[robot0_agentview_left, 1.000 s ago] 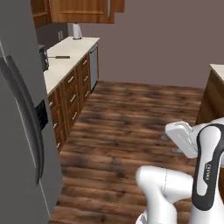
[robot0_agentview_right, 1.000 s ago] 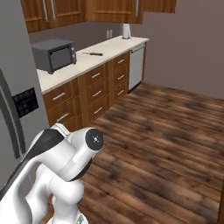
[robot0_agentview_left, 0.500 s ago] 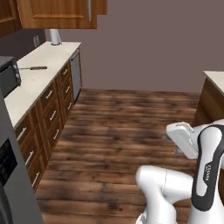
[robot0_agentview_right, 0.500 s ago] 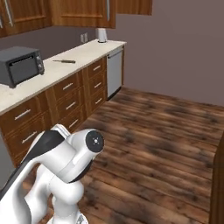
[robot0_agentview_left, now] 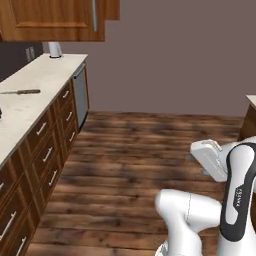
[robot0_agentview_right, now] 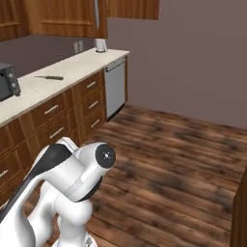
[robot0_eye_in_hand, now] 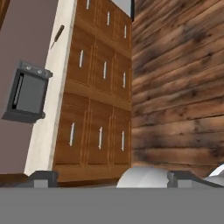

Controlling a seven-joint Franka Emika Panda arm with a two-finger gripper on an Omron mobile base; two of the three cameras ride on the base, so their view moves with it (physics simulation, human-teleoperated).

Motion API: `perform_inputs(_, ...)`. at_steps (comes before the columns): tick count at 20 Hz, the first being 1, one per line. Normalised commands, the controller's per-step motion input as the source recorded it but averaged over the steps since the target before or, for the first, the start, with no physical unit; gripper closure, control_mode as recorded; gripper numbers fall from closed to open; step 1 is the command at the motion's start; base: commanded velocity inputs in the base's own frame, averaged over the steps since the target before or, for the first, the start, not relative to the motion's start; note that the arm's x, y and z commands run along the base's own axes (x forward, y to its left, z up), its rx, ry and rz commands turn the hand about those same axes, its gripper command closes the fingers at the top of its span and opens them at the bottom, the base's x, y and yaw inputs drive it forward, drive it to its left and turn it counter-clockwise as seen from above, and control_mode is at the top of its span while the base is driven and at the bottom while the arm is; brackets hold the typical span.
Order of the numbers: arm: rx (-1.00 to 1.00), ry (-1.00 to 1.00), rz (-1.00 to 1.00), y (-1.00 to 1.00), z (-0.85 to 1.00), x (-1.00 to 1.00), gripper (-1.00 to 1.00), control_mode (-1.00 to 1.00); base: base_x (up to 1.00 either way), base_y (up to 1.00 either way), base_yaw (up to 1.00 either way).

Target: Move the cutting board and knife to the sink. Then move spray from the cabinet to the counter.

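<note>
In the left base view we see the knife (robot0_agentview_left: 21, 92) lying on the bench (robot0_agentview_left: 45, 80). The right base view shows it (robot0_agentview_right: 49, 77) beside a dark oven (robot0_agentview_right: 7, 82). In the hand view our jaws (robot0_eye_in_hand: 111, 178) stand wide apart, holding nothing.

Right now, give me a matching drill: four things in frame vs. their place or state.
Things:
1. knife
2. gripper
3. toaster oven
4. drawers

Place or state:
A. below the counter top
B. lying flat on the counter, alone
C. open, holding nothing
D. dark grey box standing on the counter

Pairs: 1-B, 2-C, 3-D, 4-A
</note>
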Motion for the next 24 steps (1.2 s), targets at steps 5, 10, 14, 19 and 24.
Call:
perform_inputs(5,0.0,0.0,0.0,0.0,0.0,0.0,-1.0,1.0,1.0,-0.25,0.01)
perform_inputs(10,0.0,0.0,0.0,0.0,0.0,0.0,-1.0,1.0,1.0,-0.29,0.03)
perform_inputs(14,0.0,0.0,0.0,0.0,0.0,0.0,-1.0,1.0,1.0,-0.39,0.05)
perform_inputs(19,0.0,0.0,0.0,0.0,0.0,0.0,-1.0,1.0,1.0,-0.36,0.1)
perform_inputs(24,0.0,0.0,0.0,0.0,0.0,0.0,-1.0,1.0,1.0,-0.31,0.15)
